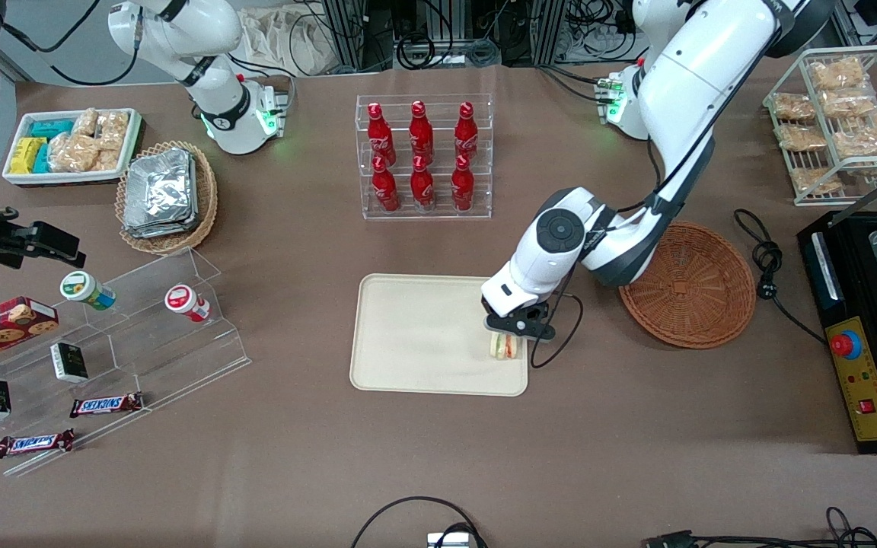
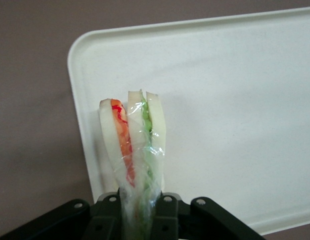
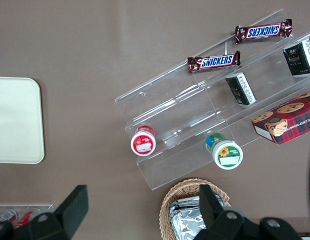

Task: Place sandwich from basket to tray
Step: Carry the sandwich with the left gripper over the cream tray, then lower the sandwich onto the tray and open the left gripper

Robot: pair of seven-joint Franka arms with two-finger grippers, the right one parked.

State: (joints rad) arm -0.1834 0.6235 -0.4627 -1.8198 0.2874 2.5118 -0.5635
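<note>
The left arm's tool grips the small wrapped triangular sandwich wedge with green and red filling, over the flat cream rectangular tray near its 4 o'clock corner. The round reddish-brown wicker basket sits empty. Best lower gently, release only on contact, away from the rim.

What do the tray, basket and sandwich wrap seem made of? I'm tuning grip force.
Tray: probably plastic, matte cream with a smooth moulded rim. Basket: woven wicker, with reddish-brown ribbed strands. Sandwich, held in the gripper over the tray: soft white bread in glossy, wrinkled clear film.
</note>
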